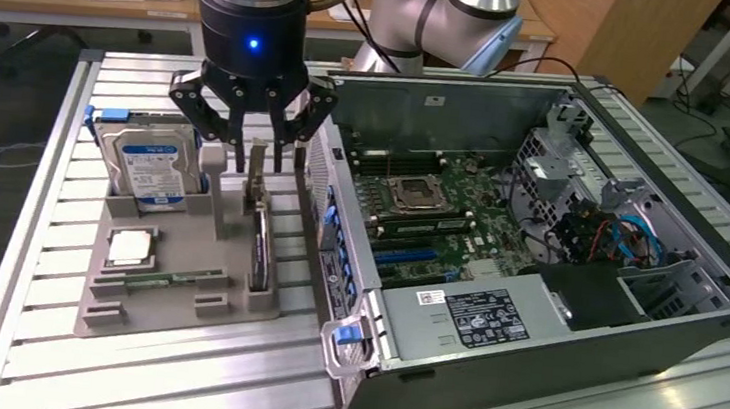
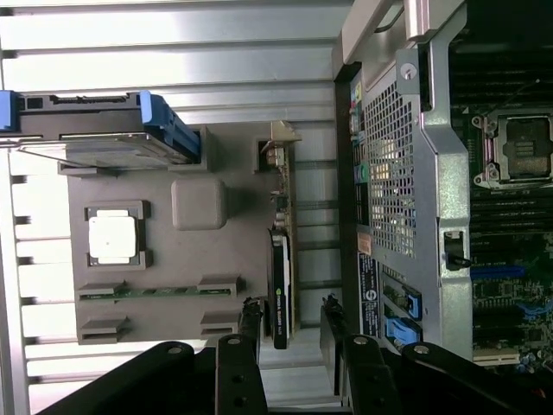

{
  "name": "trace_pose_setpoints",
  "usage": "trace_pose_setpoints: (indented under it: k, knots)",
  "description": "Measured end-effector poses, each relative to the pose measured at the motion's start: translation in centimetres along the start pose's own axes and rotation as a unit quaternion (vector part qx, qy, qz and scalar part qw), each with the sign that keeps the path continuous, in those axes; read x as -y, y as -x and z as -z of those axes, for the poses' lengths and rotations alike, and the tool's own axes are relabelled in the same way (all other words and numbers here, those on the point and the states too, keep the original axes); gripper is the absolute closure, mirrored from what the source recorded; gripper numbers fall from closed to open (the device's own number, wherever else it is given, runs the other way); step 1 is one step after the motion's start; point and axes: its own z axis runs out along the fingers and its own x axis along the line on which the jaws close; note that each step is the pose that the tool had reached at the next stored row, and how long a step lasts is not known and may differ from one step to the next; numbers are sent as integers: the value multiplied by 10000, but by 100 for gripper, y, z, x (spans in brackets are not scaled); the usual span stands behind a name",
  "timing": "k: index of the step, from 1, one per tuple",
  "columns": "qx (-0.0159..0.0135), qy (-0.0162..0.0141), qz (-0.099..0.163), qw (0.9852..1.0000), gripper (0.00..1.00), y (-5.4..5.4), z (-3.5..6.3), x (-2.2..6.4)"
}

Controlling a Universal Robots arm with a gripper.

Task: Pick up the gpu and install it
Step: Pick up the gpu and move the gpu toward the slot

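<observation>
The half-open black tool (image 1: 262, 154) holds nothing; the thin black gpu card (image 2: 279, 294) stands upright in its grey plastic tray (image 1: 167, 308) for easy grabbing.

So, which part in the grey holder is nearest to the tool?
The thin black card on edge beside the computer case: the tool straddles it, away from the silver hard drive.

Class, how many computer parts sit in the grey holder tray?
4: silver blue-labelled hard drive at the back; square silver processor centrally; narrow green memory stick in front; thin black gpu beside the open case.
</observation>
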Motion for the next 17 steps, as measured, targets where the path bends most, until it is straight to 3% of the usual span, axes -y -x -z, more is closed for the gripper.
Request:
trace_pose_setpoints:
  k: [17]
  knots:
    - [1, 1, 0, 10000, 58, 0, -10, 0]
